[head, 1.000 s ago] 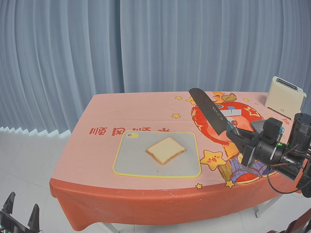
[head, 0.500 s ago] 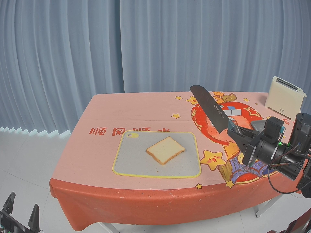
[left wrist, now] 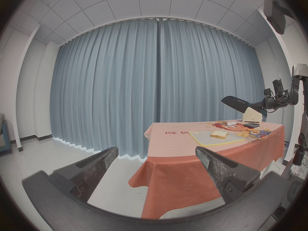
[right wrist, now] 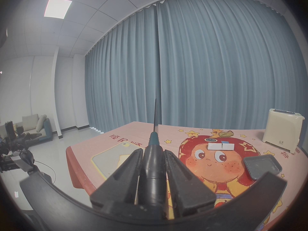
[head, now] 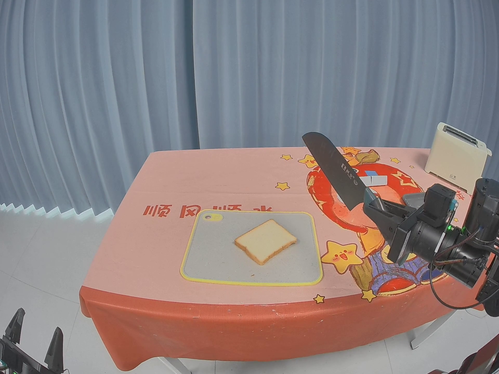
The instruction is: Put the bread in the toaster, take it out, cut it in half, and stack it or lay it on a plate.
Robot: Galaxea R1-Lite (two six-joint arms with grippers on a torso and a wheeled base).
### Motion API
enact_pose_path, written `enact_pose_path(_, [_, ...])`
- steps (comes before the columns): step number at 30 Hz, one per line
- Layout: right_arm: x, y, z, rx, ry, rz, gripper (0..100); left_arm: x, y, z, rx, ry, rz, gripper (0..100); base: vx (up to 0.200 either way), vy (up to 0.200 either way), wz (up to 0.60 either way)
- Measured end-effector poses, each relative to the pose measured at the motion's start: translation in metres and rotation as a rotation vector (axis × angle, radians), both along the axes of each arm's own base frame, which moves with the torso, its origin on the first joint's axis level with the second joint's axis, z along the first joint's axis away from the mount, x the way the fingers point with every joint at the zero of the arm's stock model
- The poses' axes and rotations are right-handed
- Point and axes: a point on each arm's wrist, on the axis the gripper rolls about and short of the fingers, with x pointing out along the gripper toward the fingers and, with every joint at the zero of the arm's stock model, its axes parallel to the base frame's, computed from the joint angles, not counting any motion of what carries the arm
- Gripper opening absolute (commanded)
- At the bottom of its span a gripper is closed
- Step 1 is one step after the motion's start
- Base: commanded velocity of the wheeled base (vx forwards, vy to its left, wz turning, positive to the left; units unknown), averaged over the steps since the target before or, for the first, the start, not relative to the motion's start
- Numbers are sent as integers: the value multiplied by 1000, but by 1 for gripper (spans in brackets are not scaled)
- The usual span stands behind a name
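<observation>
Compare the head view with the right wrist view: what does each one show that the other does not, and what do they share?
Head view, not the right wrist view: the whole bread slice lying flat on the cutting board, and the broad side of the knife blade. Right wrist view, not the head view: a sofa, a ceiling light, and the knife seen edge-on. Both: the right gripper shut on the knife handle, the toaster, the dark tray and the printed tablecloth.

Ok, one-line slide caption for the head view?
Right gripper holds the knife aloft; uncut bread lies on the cutting board.
</observation>
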Motion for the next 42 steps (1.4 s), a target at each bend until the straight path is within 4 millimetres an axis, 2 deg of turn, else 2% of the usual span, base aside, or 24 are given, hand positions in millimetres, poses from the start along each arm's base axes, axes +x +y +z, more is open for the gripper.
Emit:
enact_pose_path(18, [-2,-4,-4,-8,15,-10,0,0,0,0,-4,-3,-1,100,0,0,0])
enact_pose_path(34, [-2,0,1,36,16,-4,0,0,0,0,-8,-3,1,100,0,0,0])
enact_pose_path(42, [-7,14,1,11,2,66,0,0,0,0,0,-3,0,100,0,0,0])
